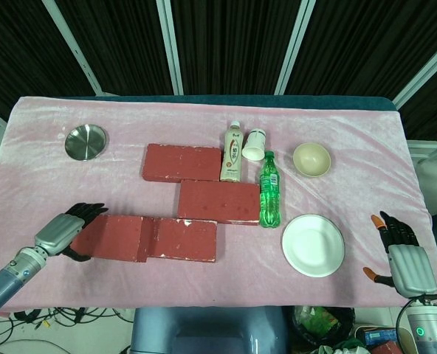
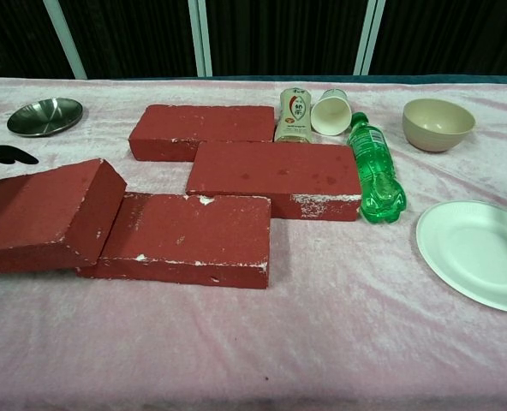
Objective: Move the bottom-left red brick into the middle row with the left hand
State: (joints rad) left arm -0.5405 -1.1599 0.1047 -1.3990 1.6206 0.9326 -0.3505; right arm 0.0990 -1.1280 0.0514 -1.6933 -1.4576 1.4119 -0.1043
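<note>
Progress: early. The bottom-left red rectangular brick [image 1: 113, 237] isn't in the middle row yet; it sits in the front row, right end propped on the neighbouring red brick [image 1: 184, 240], so it's tilted (clear in chest view).
Left hand [image 1: 65, 230]: at the brick's left end, dark fingers [image 1: 88, 211] stretched out along the far-left corner, thumb low at the near side. Looks like contact, but you haven't got a grip yet, hand's still open; chest view shows fingertips only.
Right hand [image 1: 401, 256]: parked at the counter's right edge, fingers apart, holding nothing.
Left to do: secure grip, lift, carry fwd to the gap left of the middle-row red brick [image 1: 218, 201], set down flat.
Target spot: bare pink cloth [image 1: 115, 192] beside the middle brick and in front of the back-row red brick [image 1: 181, 162]. Looks free.
In the way: nothing in the gap itself. Mind the front neighbour brick it leans on; dragging could shift it.
Others: steel dish [image 1: 85, 141] back-left, well apart. Milk-tea bottle [image 1: 233, 153], paper cup [image 1: 255, 144], green plastic bottle [image 1: 269, 190], beige bowl [image 1: 311, 159], white paper plate [image 1: 313, 245], all to the right, off your path.
</note>
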